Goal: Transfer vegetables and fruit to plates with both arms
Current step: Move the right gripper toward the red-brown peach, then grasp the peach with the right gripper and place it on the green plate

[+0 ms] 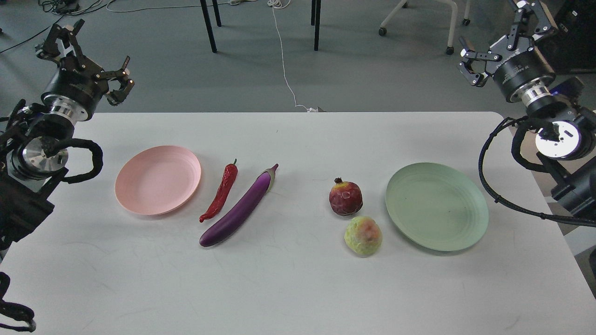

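Robotics lab or test room: sitting on grey floor (372,79), trailing loose cables (70,7) and white cord (284,60), showing black furniture legs (208,28), castered chair base (419,18), plain white counter (298,279).

Faint pale lettering on the black cylindrical body of the right gripper (500,44), upper right of the frame, too small and blurred to read. A similar tiny pale mark on the black housing of the left gripper (91,58), upper left of the frame, equally illegible. No readable text, label, brand, number or sign anywhere else in view.
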### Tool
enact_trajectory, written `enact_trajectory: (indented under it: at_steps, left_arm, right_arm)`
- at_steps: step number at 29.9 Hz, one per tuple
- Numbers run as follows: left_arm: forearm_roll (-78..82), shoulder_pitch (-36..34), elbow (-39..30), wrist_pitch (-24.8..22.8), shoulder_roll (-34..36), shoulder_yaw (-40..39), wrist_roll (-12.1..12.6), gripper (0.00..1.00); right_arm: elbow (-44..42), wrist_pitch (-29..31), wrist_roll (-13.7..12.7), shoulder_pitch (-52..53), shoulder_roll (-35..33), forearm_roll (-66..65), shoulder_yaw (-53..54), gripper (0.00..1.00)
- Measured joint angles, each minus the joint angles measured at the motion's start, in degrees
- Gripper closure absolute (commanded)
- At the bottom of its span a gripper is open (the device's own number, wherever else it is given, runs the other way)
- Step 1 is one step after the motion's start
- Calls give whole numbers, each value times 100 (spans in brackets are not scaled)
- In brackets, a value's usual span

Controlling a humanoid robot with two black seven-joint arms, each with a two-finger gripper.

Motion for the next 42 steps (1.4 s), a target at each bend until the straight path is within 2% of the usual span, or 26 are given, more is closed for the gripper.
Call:
enact_trajectory:
  at_steps: [8, 14, 21, 25, 30, 34, 42]
  left_arm:
    - [-15, 95, 0, 0, 19, -11, -36, 2]
    - [-8, 97, 0, -15, 16, -37, -39, 2]
    - [-4, 94, -1, -46, -17, -11, -33, 2]
    - [20, 80, -10, -46, -50, 28, 1, 2]
    - [27, 77, -16, -43, -10, 32, 5, 2]
    - [28, 52, -18, -43, -9, 32, 7, 2]
    - [21, 58, -18, -34, 4, 32, 7, 2]
  right_arm:
    - [369, 2, -21, 1845, 33, -782, -3038, 2]
    - [553, 69, -64, 2685, 393, -1794, -4377, 2]
    - [955, 94, -15, 3470, 1180, -3149, -5948, 5]
    - [1402, 79, 100, 3606, 1432, -3835, -6533, 6]
    - [1556, -170, 254, 3476, 1629, -4631, -7218, 7]
    - [1560, -467, 267, 3274, 1864, -4775, -7556, 8]
    - [1509, -539, 284, 2970, 2137, -4726, -7596, 14]
